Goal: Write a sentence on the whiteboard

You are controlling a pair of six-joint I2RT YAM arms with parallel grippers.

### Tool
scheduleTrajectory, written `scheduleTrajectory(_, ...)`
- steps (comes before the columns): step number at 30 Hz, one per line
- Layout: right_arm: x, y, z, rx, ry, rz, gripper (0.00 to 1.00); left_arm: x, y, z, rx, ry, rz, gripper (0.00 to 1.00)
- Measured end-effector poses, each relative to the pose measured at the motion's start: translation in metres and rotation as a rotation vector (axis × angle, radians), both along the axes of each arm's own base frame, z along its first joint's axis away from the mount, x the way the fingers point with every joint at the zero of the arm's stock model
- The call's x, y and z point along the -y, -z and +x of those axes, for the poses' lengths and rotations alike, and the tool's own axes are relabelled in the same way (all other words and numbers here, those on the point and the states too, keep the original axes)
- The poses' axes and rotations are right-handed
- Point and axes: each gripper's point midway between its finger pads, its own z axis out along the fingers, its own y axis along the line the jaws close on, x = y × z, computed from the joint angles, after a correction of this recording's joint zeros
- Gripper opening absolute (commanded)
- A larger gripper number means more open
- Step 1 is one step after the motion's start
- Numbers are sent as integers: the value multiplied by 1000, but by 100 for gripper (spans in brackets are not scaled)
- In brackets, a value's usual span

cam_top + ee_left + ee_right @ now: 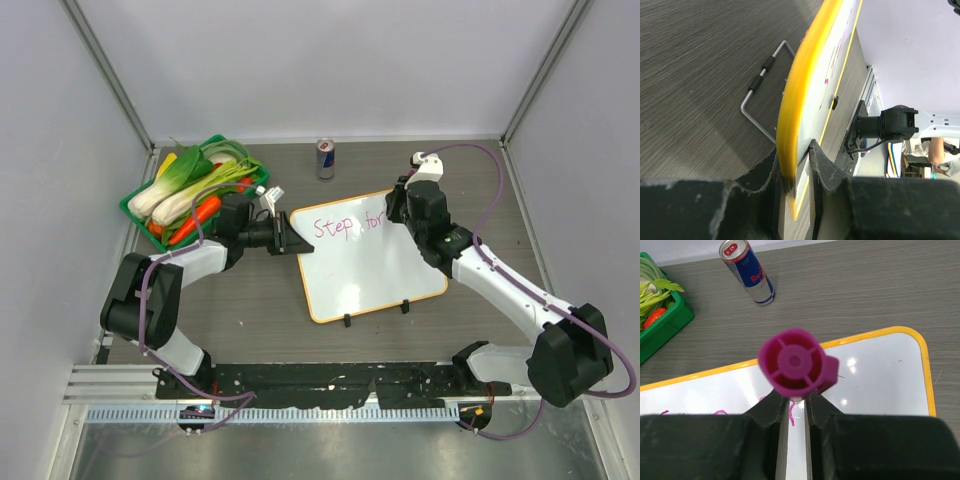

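The whiteboard (380,275) lies at mid-table, tilted, with an orange-yellow rim and two black clips on its near edge. Pink-magenta writing, the sentence (348,226), reads "Step for" along its top. My left gripper (293,243) is shut on the board's left edge; the left wrist view shows the yellow rim (795,100) pinched between the fingers (822,167). My right gripper (794,399) is shut on a magenta marker (794,362), held upright over the board (880,375) just after the last letter. The marker's tip is hidden.
A green basket (135,210) of vegetables stands at the back left, close to the left arm. A drink can (325,158) stands upright behind the board. A bent wire stand (760,85) lies on the table under the board's left side.
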Motion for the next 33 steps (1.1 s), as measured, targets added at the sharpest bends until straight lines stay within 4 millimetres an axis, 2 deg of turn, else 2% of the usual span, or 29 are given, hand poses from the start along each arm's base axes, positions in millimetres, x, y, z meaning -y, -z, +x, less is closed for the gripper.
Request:
scheduleTrajectory(11, 2, 1, -6, -13, -6, -6, 1, 0, 0, 0, 0, 1, 1, 0)
scheduleTrajectory(22, 3, -7, -8, 4, -9, 4, 1, 0, 0, 0, 0, 1, 1, 0)
scheduleTrajectory(33, 4, 3, -4, -18, 0, -10, 2, 0, 0, 0, 0, 1, 1, 0)
